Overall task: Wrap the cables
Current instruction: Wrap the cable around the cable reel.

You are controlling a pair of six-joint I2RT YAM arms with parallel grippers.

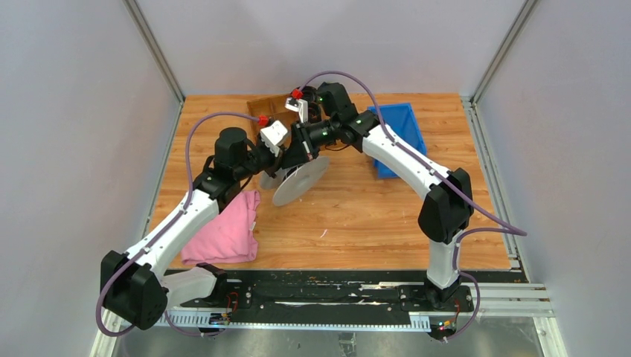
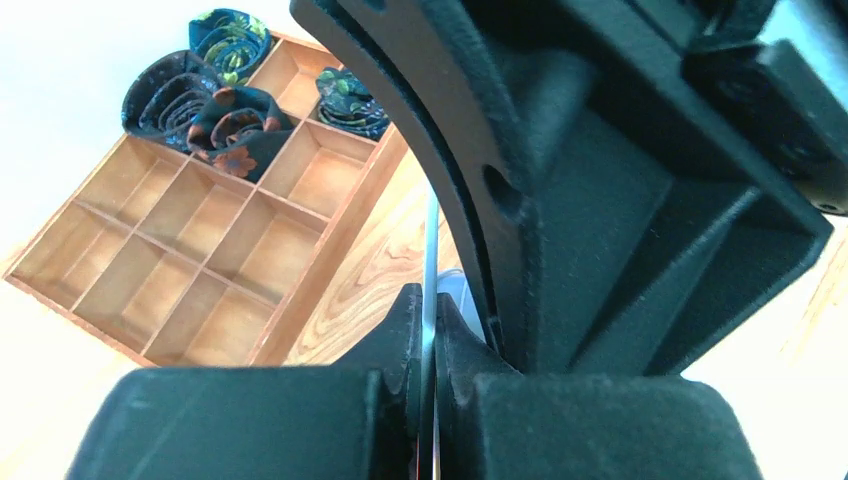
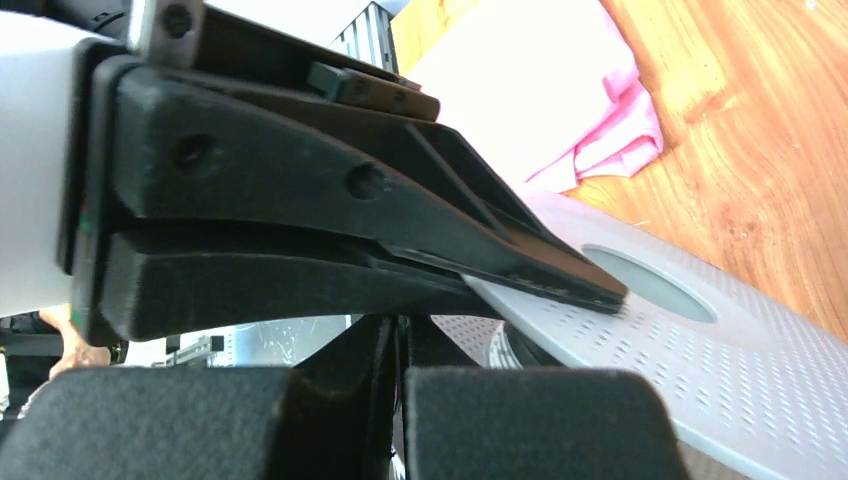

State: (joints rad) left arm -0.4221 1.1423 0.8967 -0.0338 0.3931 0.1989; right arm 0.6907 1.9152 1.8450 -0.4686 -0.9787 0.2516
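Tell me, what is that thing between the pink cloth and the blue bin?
A grey perforated disc, tilted above the wooden table, lies between the pink cloth and the blue bin; the top view shows it.

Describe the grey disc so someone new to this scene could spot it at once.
Start at the wooden table and go to its middle. The disc sits tilted there, between the pink cloth on the left and the blue bin on the right. It is round, pale grey and perforated.

We've got a tilted grey disc [image 1: 301, 182] held up mid-tabletop [image 1: 357, 216], pink cloth [image 1: 223, 234] to its left, blue bin [image 1: 402, 134] right
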